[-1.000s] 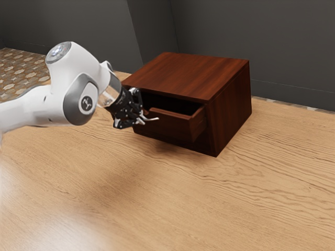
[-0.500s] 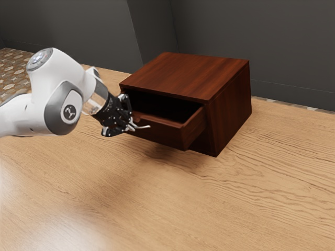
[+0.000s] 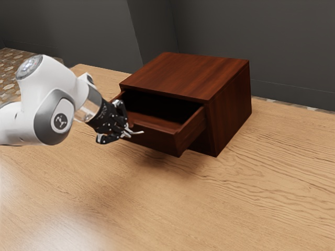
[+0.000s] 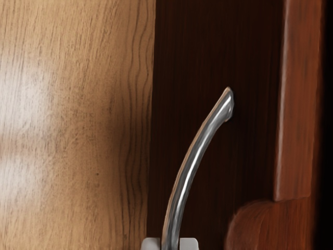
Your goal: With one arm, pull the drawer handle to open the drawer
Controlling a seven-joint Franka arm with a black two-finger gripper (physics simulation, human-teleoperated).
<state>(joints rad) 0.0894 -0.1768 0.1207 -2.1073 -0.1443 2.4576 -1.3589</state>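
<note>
Firmly clamps the gripper point(image 3: 127, 133) on the curved metal handle point(image 4: 187, 166) — holds the drawer point(image 3: 157, 138) partway out of the cabinet point(image 3: 188, 73), toward the exterior view's left, above the table point(image 3: 209, 209).

Inspection findings:

- The arm point(image 3: 49, 107) is cut off at its base by the exterior view's left edge.
- The drawer point(image 3: 166, 137) has its interior in deep shadow, so any contents are indiscernible. Its rear is hidden inside the cabinet point(image 3: 193, 73).
- The gripper point(image 3: 125, 133) has fingers too small to tell apart in the exterior view.
- The handle point(image 4: 196, 156) has one end cropped by the wrist view's edge, where two pale pads point(image 4: 150, 244), also cropped, touch it from either side.
</note>
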